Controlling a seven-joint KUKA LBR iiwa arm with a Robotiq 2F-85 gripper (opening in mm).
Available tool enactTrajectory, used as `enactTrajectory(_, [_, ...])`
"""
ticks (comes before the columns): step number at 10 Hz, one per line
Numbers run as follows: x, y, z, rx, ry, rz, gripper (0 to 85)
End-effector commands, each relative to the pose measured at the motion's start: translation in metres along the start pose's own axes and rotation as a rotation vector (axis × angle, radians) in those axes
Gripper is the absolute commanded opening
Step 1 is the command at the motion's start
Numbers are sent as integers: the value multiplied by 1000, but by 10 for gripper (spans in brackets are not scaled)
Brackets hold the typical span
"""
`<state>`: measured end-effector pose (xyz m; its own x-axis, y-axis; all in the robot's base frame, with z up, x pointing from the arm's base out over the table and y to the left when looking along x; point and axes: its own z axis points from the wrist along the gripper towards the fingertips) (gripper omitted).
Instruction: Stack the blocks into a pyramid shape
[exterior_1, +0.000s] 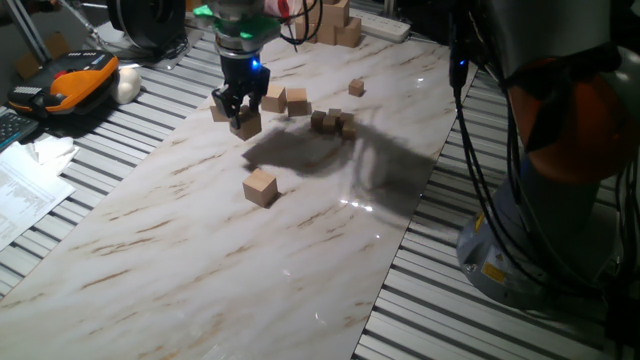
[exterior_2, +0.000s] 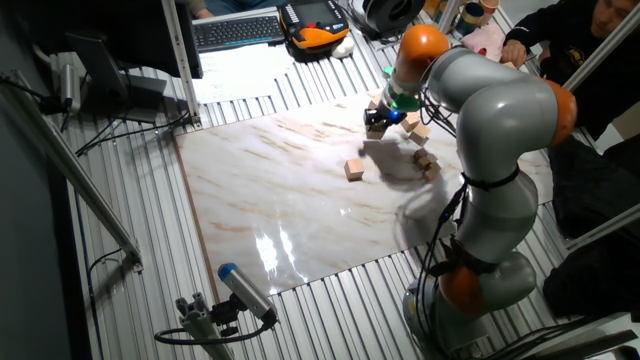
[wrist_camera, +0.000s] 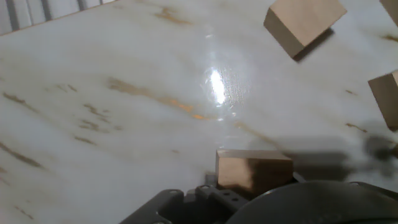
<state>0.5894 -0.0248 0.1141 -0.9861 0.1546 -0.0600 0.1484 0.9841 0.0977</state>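
My gripper (exterior_1: 240, 112) is shut on one tan wooden block (exterior_1: 247, 125), held low over the marble board at its far left. In the hand view this block (wrist_camera: 254, 172) sits between the fingers at the bottom. One block (exterior_1: 220, 110) lies just left of the gripper, and two blocks (exterior_1: 273, 100) (exterior_1: 297, 100) lie side by side to its right. Another block (exterior_1: 356, 88) lies further back right. A lone block (exterior_1: 260, 187) lies nearer the middle and also shows in the other fixed view (exterior_2: 354, 169). The hand view shows three loose blocks (wrist_camera: 304, 22) (wrist_camera: 388, 99).
A cluster of much smaller tan cubes (exterior_1: 333, 122) lies right of the gripper. A pile of bigger pale blocks (exterior_1: 336, 24) stands at the back edge. The marble board (exterior_1: 200, 260) lies on a ribbed metal table. An orange device (exterior_1: 75, 82) and papers lie at the left.
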Motion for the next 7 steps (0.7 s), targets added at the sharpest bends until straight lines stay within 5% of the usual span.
enactTrajectory(1, [0,0,0,19,-14,13,0])
enactTrajectory(7, [33,39,28,-45,-9,73,0])
